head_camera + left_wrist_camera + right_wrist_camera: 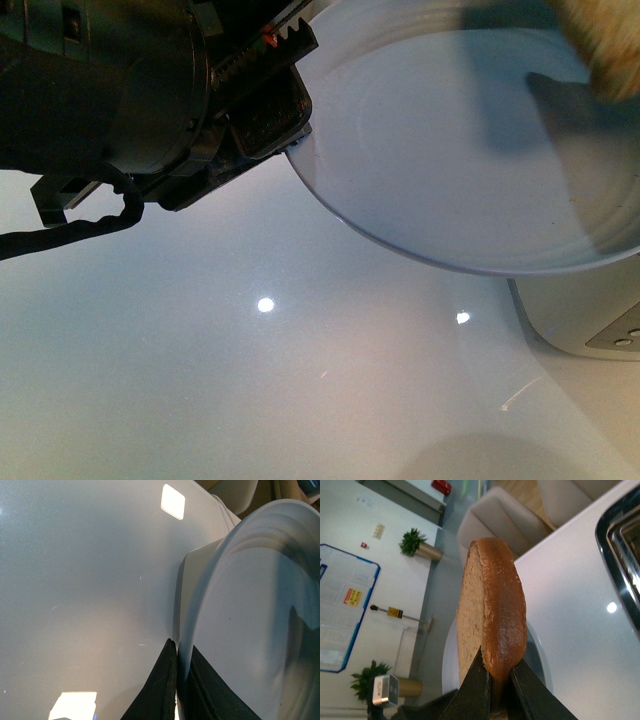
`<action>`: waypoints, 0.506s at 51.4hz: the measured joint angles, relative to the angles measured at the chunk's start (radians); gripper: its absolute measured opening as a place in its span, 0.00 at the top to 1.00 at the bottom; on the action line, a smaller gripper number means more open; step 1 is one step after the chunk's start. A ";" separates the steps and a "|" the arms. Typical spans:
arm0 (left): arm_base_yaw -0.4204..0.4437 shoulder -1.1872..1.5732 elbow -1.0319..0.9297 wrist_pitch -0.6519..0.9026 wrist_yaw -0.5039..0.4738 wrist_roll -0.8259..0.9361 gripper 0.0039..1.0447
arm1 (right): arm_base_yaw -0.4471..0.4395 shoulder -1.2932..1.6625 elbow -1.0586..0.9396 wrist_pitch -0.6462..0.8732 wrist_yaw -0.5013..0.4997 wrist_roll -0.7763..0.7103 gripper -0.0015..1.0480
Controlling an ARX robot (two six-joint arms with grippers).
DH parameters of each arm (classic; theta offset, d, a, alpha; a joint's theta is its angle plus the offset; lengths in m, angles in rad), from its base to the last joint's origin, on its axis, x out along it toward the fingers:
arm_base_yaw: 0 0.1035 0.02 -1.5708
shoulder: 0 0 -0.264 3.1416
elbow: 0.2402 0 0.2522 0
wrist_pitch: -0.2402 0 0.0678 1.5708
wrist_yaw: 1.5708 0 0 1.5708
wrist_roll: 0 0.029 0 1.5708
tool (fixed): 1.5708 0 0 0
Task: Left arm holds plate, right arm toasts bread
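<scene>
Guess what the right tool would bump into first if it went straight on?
Likely the plate, which shows just behind the bread that the right tool grips, though depth is unclear.

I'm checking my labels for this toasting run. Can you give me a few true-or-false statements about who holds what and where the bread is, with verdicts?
1. The left pincer is clamped on the rim of the plate. True.
2. The bread lies flat on the plate. False: the right pincer holds it on edge by its lower end.
3. The bread is already in the toaster. False: it is in the right pincer, outside the slot.
4. The toaster is white and stands on the white table. True.
</scene>
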 joint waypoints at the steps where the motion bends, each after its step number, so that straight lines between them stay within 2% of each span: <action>1: 0.000 0.000 0.000 0.000 0.000 0.000 0.97 | -0.010 -0.002 0.012 -0.003 0.000 -0.008 0.97; 13: 0.000 0.000 0.000 0.000 0.000 -0.003 0.97 | -0.112 -0.011 0.118 -0.027 0.089 -0.235 0.97; 19: 0.000 0.000 0.000 0.000 0.000 -0.004 0.97 | -0.113 0.016 0.119 -0.026 0.193 -0.386 0.97; 25: 0.000 0.000 0.000 0.000 0.000 -0.004 0.97 | -0.072 0.066 0.079 0.040 0.339 -0.526 0.97; 26: 0.000 0.000 0.000 0.000 0.000 -0.004 0.97 | -0.070 0.068 0.077 0.043 0.339 -0.526 0.97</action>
